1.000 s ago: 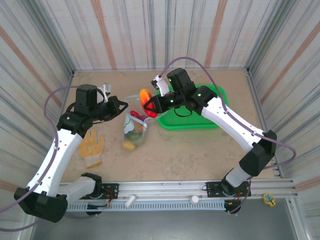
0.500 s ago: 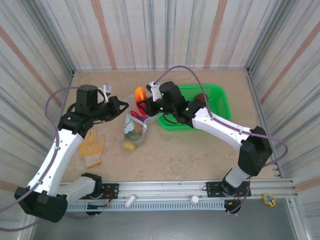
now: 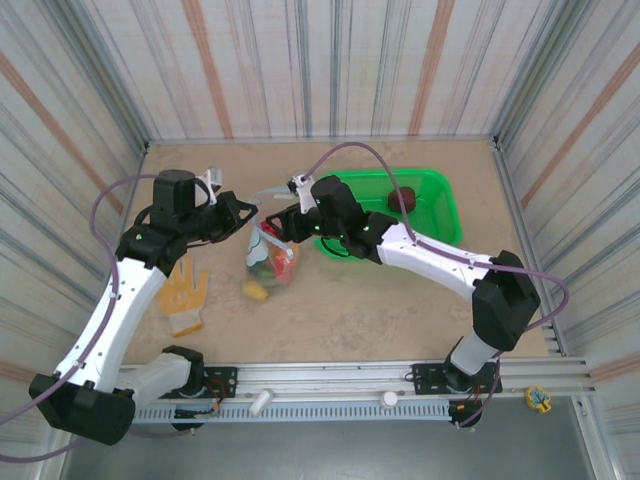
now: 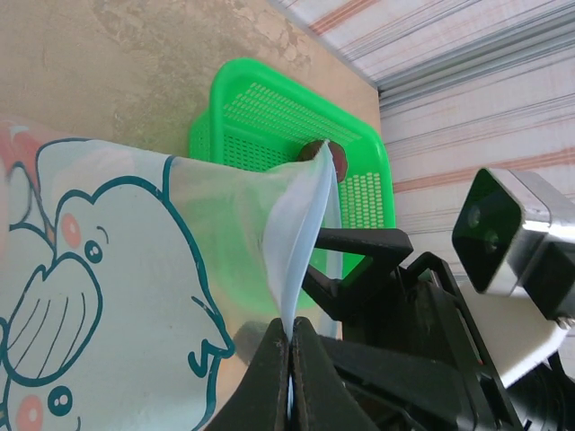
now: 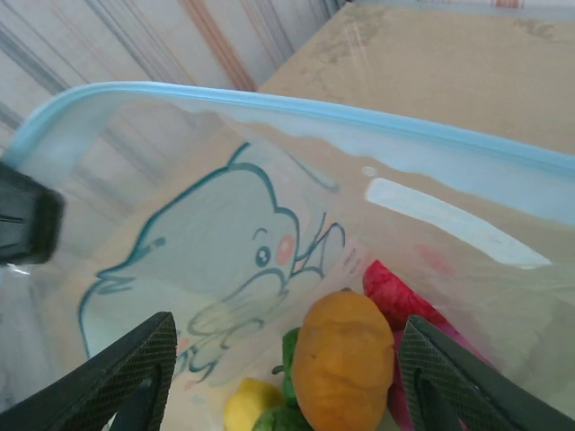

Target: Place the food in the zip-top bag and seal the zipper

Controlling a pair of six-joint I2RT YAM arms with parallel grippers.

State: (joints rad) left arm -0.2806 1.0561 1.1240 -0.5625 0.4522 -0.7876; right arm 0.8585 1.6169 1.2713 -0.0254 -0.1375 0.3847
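The left gripper [image 4: 289, 339] has its jaws pressed together on the zipper [image 4: 292, 242] of the zip-top bag [image 4: 108, 260]. The right gripper [image 5: 287, 359] hangs over the bag's mouth, jaws spread and empty. The food [image 5: 346, 355] lies inside, mid-worktop [image 3: 380, 300].

Robot test cell, lab-type. Beige stone-pattern bench [image 3: 400, 310] boxed in on three sides by striped panel walls [image 3: 300, 70], grey with rust bands. Aluminium rail [image 3: 330, 380] along the bench's near edge carries two arm bases [image 3: 190, 378] bolted side by side; purple cables [image 3: 350, 146] loop off the arms. Staged props: toy food [image 5: 341, 359], green mesh basket [image 3: 432, 195] toward the far right corner, yellow glove [image 3: 185, 290] by the left edge.
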